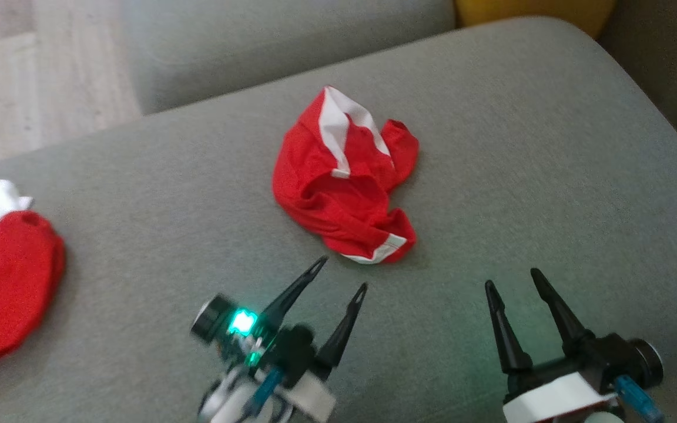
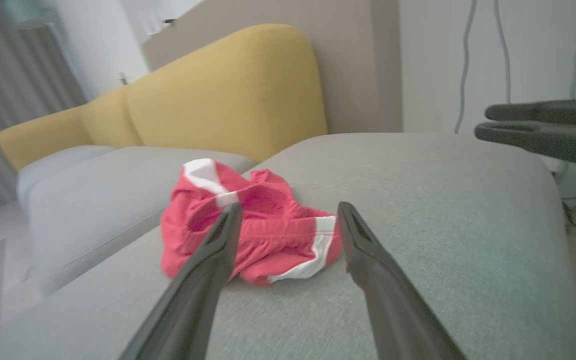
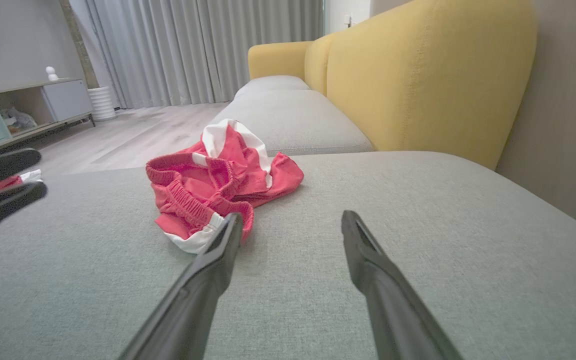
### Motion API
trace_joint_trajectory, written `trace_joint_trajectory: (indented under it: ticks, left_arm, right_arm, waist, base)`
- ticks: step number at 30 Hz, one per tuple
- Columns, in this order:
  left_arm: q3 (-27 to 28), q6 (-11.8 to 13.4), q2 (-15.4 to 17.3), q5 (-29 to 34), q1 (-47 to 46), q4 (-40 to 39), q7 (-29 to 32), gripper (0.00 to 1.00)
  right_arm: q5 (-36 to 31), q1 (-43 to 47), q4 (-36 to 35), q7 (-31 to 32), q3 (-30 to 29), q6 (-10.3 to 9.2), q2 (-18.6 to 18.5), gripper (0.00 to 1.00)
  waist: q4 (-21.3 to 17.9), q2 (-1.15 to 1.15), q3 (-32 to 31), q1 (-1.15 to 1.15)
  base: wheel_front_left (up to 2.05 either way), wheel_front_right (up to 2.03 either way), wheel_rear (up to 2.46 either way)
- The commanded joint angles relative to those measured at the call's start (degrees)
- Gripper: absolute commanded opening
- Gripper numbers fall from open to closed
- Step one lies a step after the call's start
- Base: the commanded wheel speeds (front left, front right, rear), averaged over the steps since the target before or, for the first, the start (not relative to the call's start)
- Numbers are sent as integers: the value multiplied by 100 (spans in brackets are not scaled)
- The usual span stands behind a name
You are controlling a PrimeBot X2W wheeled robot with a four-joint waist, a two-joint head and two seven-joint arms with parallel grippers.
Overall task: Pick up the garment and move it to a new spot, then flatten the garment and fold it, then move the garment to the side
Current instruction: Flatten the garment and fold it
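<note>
The garment [image 1: 344, 176] is a crumpled pair of red shorts with white stripes, lying in a heap near the middle of the grey cushion [image 1: 550, 176]. My left gripper [image 1: 341, 273] is open just short of the heap's near edge, fingers pointing at it, nothing held. Through the left wrist camera the garment [image 2: 248, 225] lies right beyond the spread left gripper [image 2: 288, 212]. My right gripper [image 1: 512, 279] is open too, off to the right of the heap over bare cushion. From the right wrist the garment [image 3: 218, 180] sits ahead and to the left of the right gripper [image 3: 290, 220].
A second red and white cloth [image 1: 3, 270] lies at the cushion's left edge. Behind the cushion are another grey seat [image 3: 288, 115] and a yellow backrest [image 3: 428, 75]. Wooden floor [image 1: 27, 88] lies beyond the far left edge. Bare cushion spreads to the right.
</note>
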Motion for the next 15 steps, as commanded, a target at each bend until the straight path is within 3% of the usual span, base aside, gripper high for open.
trace_joint_trajectory:
  ticks: [1, 9, 15]
  left_arm:
    - [44, -86, 7, 151, -562, 48, 81, 100]
    - [-661, -471, -36, 562, -2009, 1082, 867, 100]
    - [-1146, -557, -62, 595, -2940, 1788, 1164, 100]
  right_arm:
    - [65, -268, -196, -36, 181, -4, -3, 100]
    - [103, -414, -184, -36, 264, -4, 15, 100]
    - [147, -589, -190, -36, 324, -4, 22, 100]
  waist:
    - [-261, 0, 239, -1]
    - [-556, 0, 627, -1]
    - [-645, 0, 1032, -1]
  base:
    - [0, 0, 0]
    - [0, 0, 0]
    - [0, 0, 0]
